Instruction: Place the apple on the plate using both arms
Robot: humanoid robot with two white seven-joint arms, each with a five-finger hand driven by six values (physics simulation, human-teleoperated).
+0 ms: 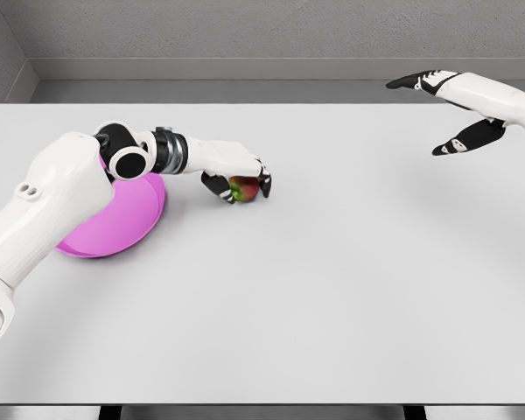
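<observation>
A small red and green apple (243,188) sits low over the white table, just right of the pink plate (122,223). My left hand (238,182) is shut on the apple, fingers curled over its top and sides. The left forearm crosses above the plate and hides part of its rim. My right hand (444,114) hovers at the far right, well away from the apple, fingers spread and holding nothing.
The white table (332,289) stretches wide to the right and front of the plate. A grey wall runs behind the table's far edge.
</observation>
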